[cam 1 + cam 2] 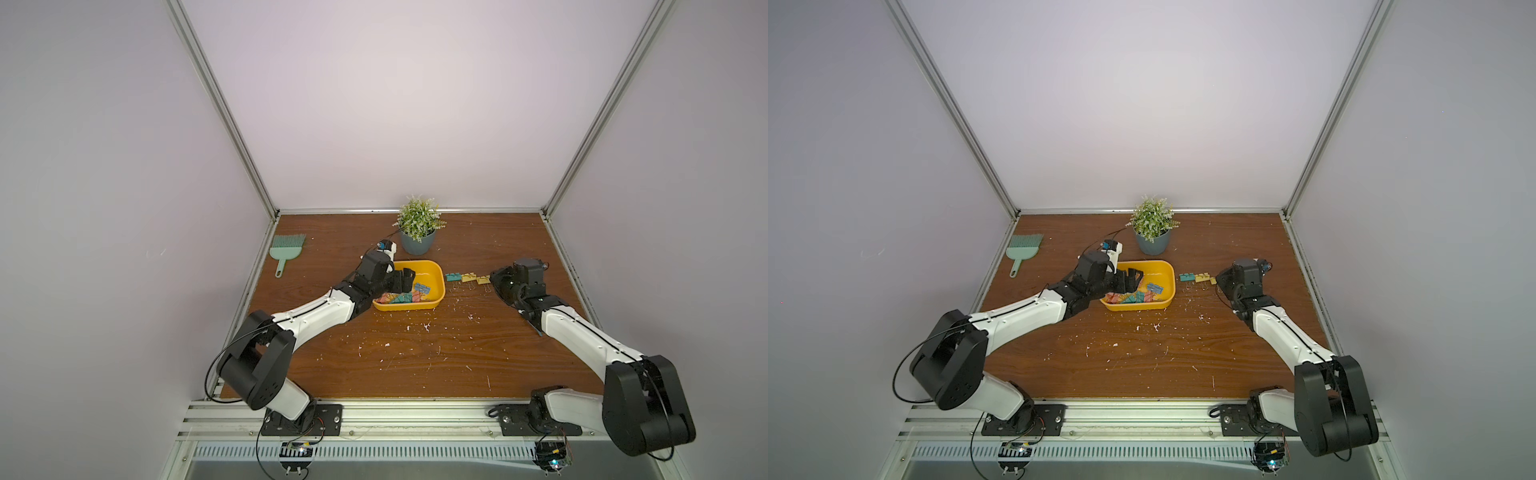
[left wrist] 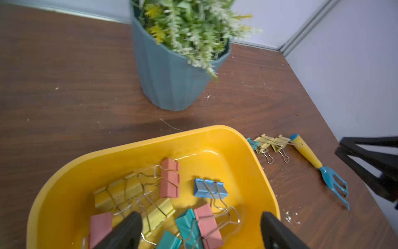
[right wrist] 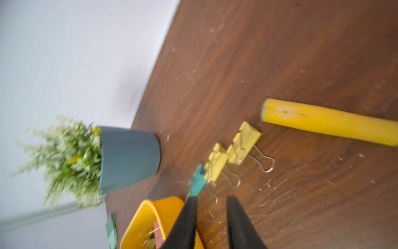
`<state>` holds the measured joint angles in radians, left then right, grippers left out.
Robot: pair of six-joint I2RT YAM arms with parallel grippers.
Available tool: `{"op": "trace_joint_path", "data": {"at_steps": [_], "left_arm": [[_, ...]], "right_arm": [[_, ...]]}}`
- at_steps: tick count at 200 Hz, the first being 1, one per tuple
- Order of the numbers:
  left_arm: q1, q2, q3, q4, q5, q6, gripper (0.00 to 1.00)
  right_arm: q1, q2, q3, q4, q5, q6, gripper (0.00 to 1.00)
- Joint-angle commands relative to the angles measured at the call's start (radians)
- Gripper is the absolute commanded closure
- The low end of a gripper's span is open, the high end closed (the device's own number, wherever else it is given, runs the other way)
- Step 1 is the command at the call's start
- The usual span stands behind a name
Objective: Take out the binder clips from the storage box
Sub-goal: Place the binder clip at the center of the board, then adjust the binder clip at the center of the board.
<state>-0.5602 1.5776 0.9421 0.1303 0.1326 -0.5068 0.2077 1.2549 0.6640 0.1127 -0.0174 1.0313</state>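
1. Three binder clips [image 1: 469, 277] lie on our table [image 1: 415, 353] just beside the storage box [image 1: 407, 306]; the rest sit inside it.
2. Our left gripper [image 2: 202, 232] hangs over those, jaws wide, empty.
3. Our right gripper [image 3: 212, 215] shows a narrow, empty gap.

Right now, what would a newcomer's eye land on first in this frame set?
The bright yellow storage box sits mid-scene, a jumble of pastel binder clips inside and the left gripper open just above them. On the table to its right, three more clips lie in a row, with the right gripper open beside them. A potted plant stands behind the box.
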Motion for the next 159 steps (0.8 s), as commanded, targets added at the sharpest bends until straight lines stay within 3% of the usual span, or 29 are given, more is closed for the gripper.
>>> {"op": "trace_joint_path", "data": {"at_steps": [1,30,97,108,133,159], "left_arm": [[0.056,0.093,0.112,-0.098,0.14,0.006,0.23],[0.089,0.233,0.289,-0.261,0.176,0.045,0.35],[0.089,0.389,0.471,-0.404,0.137,0.112,0.4],[0.09,0.404,0.487,-0.408,0.144,0.111,0.4],[0.09,0.423,0.503,-0.416,0.15,0.114,0.41],[0.089,0.429,0.502,-0.41,0.155,0.117,0.41]], "right_arm": [[0.003,0.004,0.047,0.106,-0.26,-0.239,0.69],[0.01,0.026,0.083,0.033,-0.274,-0.316,0.68],[0.054,0.075,0.098,0.024,-0.387,-0.397,0.66],[0.06,0.097,0.135,-0.066,-0.313,-0.432,0.66],[0.047,0.143,0.218,-0.266,-0.019,-0.468,0.64],[-0.007,0.178,0.236,-0.273,-0.006,-0.457,0.63]]}}
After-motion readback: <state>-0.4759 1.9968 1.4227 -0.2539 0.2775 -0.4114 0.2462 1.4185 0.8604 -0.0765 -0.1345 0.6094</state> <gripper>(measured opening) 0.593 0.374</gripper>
